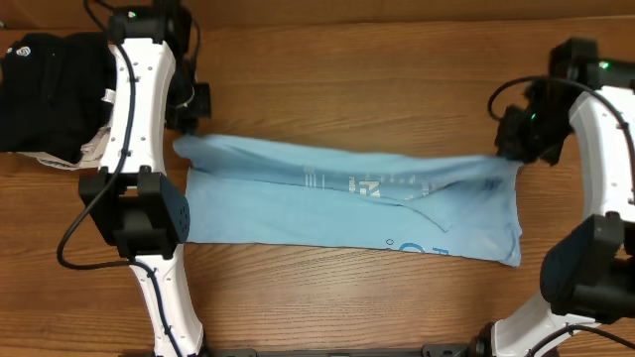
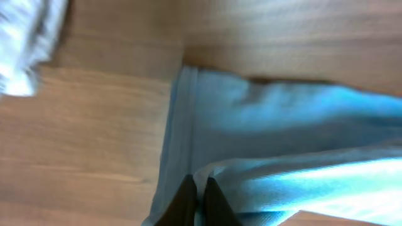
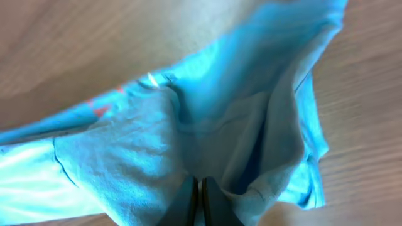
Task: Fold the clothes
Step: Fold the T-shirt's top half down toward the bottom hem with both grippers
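**Carry both ends over together, cloth taut**

The shirt [image 1: 347, 203] lies stretched left to right across the middle of the surface [image 1: 347, 69]. Our left pincer [image 2: 198, 202] is clenched on its far-left corner, and our right pincer [image 3: 198, 199] is clenched on bunched cloth at the far-right end. We judge this to be the fold towards the far edge. We should move both ends level and at one pace, with enough tension that the middle doesn't sag.

Apparently a robotics lab: two cabled robot arms [image 1: 139, 89] mounted at a wood-grain table [image 1: 347, 59].
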Robot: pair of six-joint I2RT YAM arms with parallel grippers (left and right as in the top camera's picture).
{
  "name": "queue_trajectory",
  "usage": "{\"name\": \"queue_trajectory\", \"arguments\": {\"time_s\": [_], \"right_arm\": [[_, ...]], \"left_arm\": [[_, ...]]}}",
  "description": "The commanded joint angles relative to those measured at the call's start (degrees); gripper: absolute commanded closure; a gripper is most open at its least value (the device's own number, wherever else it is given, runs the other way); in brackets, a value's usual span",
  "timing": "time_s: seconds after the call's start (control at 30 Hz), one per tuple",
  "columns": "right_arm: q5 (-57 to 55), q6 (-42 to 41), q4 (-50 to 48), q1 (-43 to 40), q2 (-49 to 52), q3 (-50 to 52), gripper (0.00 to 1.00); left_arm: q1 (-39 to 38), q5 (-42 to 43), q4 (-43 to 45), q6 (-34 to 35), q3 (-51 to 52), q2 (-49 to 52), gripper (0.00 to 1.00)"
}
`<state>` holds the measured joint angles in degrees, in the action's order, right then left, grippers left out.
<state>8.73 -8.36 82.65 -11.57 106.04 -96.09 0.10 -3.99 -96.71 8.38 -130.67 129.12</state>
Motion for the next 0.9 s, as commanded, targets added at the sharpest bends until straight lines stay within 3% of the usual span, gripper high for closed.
{"name": "queue_trajectory", "arguments": {"time_s": [0.0,0.43,0.47,0.53,0.6,0.63,0.8,0.87], "right_arm": [[-0.1,-0.2,-1.1,0.0,-1.2,4.4,0.96],[0.0,-2.4,-12.2,-4.3,-1.2,23.9,0.96],[0.0,-2.8,-12.7,-4.7,-1.1,24.5,0.93],[0.0,-3.7,-13.1,-5.0,-1.1,25.0,0.78],[0.0,-3.7,-13.0,-5.0,-1.1,25.0,0.51],[0.0,-3.7,-13.0,-5.0,-1.1,25.0,0.45],[0.0,-3.8,-12.5,-5.1,-1.1,25.0,0.43],[0.0,-5.1,-12.5,-5.1,-1.1,24.7,0.43]], "left_arm": [[0.3,0.4,0.1,-1.2,4.7,-1.9,0.96],[-0.1,0.9,12.5,-1.2,27.8,-1.8,0.96],[-0.1,0.9,13.7,-1.0,28.8,-1.8,0.96],[-0.1,0.9,16.0,-1.0,30.2,-1.8,0.95],[-0.1,0.9,17.7,-1.0,31.0,-1.8,0.86],[-0.1,0.9,18.4,-1.0,31.2,-1.8,0.81],[-0.1,0.9,20.6,-1.1,31.2,-1.8,0.55],[0.0,0.9,22.0,-1.1,31.2,-1.8,0.50]]}}
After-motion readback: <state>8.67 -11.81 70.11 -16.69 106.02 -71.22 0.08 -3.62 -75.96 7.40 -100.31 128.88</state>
